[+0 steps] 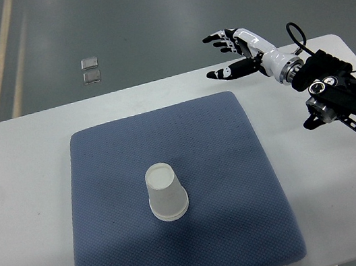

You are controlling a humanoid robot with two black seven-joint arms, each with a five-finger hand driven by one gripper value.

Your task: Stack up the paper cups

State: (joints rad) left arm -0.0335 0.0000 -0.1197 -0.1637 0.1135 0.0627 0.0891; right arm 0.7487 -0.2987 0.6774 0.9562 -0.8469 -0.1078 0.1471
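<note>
A white paper cup stack (166, 192) stands upside down near the middle of the blue mat (105, 186); layered rims show at its base. My right hand (225, 53) is raised over the table's far edge, well to the upper right of the cups. Its fingers are spread and it holds nothing. The right arm (342, 95) comes in from the right edge. The left arm does not show.
The mat lies on a white table (18, 200). Grey floor with yellow lines lies beyond the far edge, with two small clear squares (91, 71) on it.
</note>
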